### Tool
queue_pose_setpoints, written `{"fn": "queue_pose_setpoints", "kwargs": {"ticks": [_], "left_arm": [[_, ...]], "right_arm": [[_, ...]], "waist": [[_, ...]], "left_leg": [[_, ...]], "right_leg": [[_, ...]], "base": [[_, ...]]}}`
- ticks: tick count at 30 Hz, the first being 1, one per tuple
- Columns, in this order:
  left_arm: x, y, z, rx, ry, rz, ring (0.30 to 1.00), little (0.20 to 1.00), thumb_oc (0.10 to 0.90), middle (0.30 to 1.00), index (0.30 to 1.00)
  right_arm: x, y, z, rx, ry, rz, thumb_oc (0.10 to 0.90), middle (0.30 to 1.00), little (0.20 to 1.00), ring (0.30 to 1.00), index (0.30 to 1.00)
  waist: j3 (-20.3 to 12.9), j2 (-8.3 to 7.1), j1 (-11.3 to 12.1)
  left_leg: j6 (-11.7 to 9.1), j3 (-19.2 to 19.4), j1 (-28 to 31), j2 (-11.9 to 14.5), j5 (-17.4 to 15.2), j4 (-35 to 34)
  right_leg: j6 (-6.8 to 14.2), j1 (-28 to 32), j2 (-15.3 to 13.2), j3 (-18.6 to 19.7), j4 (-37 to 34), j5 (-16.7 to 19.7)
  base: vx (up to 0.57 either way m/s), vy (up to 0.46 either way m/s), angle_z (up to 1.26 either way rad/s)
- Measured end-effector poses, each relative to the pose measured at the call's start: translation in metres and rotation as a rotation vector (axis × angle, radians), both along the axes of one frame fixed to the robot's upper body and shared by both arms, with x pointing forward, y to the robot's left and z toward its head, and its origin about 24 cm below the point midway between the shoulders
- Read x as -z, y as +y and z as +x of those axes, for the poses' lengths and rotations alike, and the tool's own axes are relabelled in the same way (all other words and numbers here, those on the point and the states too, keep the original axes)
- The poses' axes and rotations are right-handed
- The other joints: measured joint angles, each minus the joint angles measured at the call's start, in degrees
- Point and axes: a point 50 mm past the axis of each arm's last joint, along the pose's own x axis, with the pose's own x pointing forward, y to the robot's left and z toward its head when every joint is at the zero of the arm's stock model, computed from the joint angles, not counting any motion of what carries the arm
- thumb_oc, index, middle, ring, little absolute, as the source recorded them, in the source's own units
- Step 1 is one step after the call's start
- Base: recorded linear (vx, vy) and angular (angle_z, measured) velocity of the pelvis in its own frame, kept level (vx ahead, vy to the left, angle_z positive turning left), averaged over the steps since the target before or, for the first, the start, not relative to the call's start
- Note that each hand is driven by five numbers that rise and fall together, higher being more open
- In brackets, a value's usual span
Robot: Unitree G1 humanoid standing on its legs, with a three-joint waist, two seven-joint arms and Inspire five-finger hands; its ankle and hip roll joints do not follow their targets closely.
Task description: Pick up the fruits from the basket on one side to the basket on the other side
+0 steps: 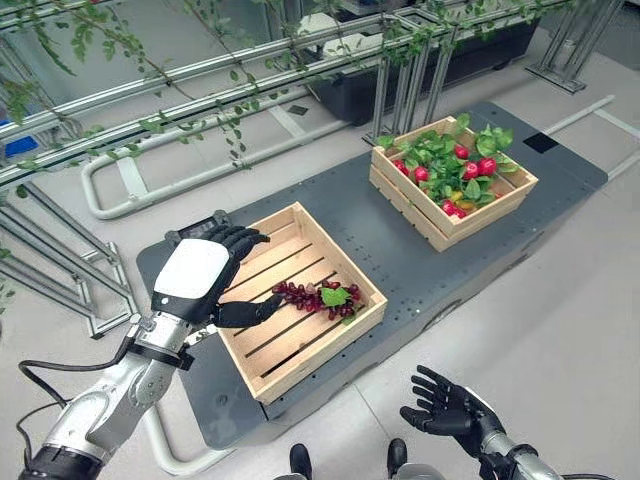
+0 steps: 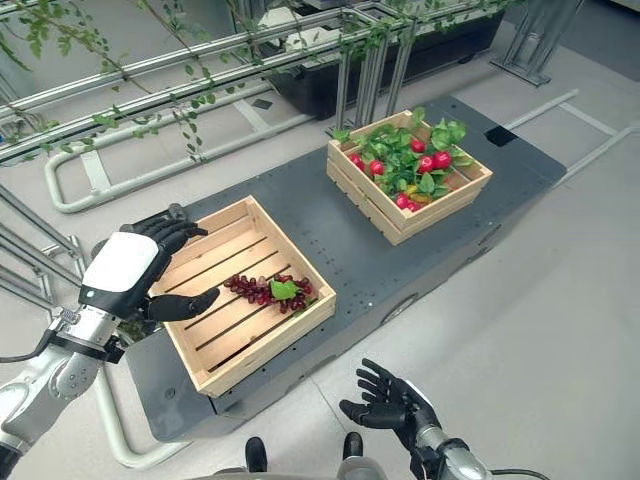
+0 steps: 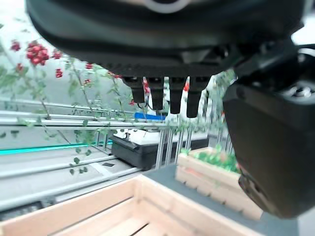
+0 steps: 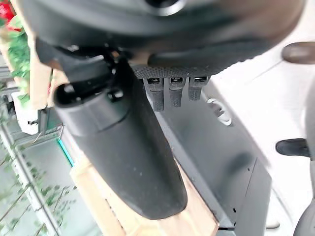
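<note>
2 wooden crates are sitting on a dark grey platform (image 1: 400,250). the near crate (image 1: 300,300) is lying toward the robot's left and is holding a bunch of dark red grapes (image 1: 315,296) with a green leaf, resting on the slats toward its right side. the far crate (image 1: 452,192) is sitting well apart from it, toward the robot's right and farther back, and is holding red fruits (image 1: 470,170) among a lot of green leaves.

the left hand (image 1: 205,275) is hovering over the left edge of the near crate, its fingers relaxed and spread apart, gripping nothing; its thumb is pointing toward the grapes, with its tip just beside the left end of the bunch, and whether it is touching them is not clear. the right hand (image 1: 445,405) is hanging low beside the platform's near edge, over the pale floor, palm facing inward with fingers spread apart and holding nothing.

behind the platform, metal rails (image 1: 200,90) with trailing green vines are running across the scene, and a dark planter tub (image 1: 400,75) is sitting behind the posts. a white tube frame (image 1: 150,200) is lying on the floor to the left of the platform.
</note>
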Motion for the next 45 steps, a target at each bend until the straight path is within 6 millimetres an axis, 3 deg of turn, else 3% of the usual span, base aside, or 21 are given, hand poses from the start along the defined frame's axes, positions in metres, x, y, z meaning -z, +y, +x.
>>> {"fn": "queue_pose_setpoints", "kwargs": {"ticks": [4, 9, 14, 17, 21, 33, 45], "left_arm": [[0.011, -0.006, 0.015, -0.01, 0.01, 0.062, 0.9, 0.9, 0.8, 0.9, 0.9], [0.002, -0.013, 0.04, 0.009, -0.048, 0.128, 0.9, 0.9, 0.8, 0.9, 0.9], [-0.022, -0.013, 0.065, -0.034, -0.146, 0.137, 0.9, 0.9, 0.8, 0.9, 0.9], [-0.039, -0.007, 0.08, -0.075, -0.216, 0.154, 0.9, 0.9, 0.8, 0.9, 0.9], [-0.042, -0.001, 0.087, -0.124, -0.248, 0.158, 0.9, 0.9, 0.8, 0.9, 0.9], [-0.055, -0.001, 0.094, -0.188, -0.395, 0.144, 0.9, 0.9, 0.8, 0.9, 0.9], [-0.041, -0.008, 0.108, -0.211, -0.228, 0.227, 0.9, 0.9, 0.8, 0.9, 0.9]], "right_arm": [[-0.002, -0.001, 0.01, -0.082, 0.003, -0.04, 0.8, 0.9, 0.9, 0.9, 0.9], [-0.01, 0.007, 0.037, -0.163, -0.047, -0.06, 0.8, 0.9, 0.9, 0.9, 0.9], [-0.028, 0.006, 0.066, -0.203, -0.132, -0.095, 0.8, 0.9, 0.9, 0.9, 0.9], [-0.039, 0.01, 0.084, -0.241, -0.182, -0.115, 0.8, 0.9, 0.9, 0.9, 0.9], [-0.042, 0.012, 0.089, -0.249, -0.196, -0.116, 0.8, 0.9, 0.9, 0.9, 0.9], [-0.04, 0.025, 0.09, -0.32, -0.185, -0.115, 0.8, 0.9, 0.9, 0.9, 0.9], [-0.045, 0.028, 0.098, -0.332, -0.198, -0.121, 0.8, 0.9, 0.9, 0.9, 0.9]], "waist": [[0.58, -0.37, -0.04], [8.05, -1.38, -0.28], [16.18, -1.52, -0.48], [20.08, -2.43, -1.43], [20.48, -2.67, -2.28], [21.07, -2.48, -1.44], [21.1, -2.5, -1.54]], "left_leg": [[0.34, 0.91, -3.65, -0.1, 0.71, 0.05], [0.04, 0.9, -5.41, 0.07, 1.29, 0.77], [-0.01, 0.79, -8.44, 0.39, 1.29, 3.12], [0.0, 0.62, -9.99, 0.55, 1.28, 4.29], [0.0, 0.77, -10.94, 0.67, 1.27, 4.57], [-0.01, 0.42, -13.74, 1.3, 1.27, 7.32], [-0.04, -0.54, -15.74, 1.39, 1.26, 8.95]], "right_leg": [[-0.05, -4.62, -0.04, 1.5, 0.37, 1.1], [-0.41, -6.45, 0.27, 1.84, 0.64, 1.77], [-0.87, -10.16, 0.27, 2.83, 3.71, 1.86], [-0.97, -11.56, 0.23, 2.84, 4.67, 1.83], [-1.03, -12.85, 0.27, 2.91, 5.33, 1.79], [-1.88, -16.54, 0.37, 3.16, 9.52, 0.93], [-2.23, -19.44, 0.33, 3.85, 12.79, 0.08]], "base": [[-0.13, 0.029, -0.16], [-0.1, 0.03, -0.05], [-0.1, 0.022, -0.07], [-0.06, 0.022, -0.01], [-0.06, 0.01, -0.03], [-0.01, -0.002, -0.01], [0.01, 0.007, -0.02]]}}
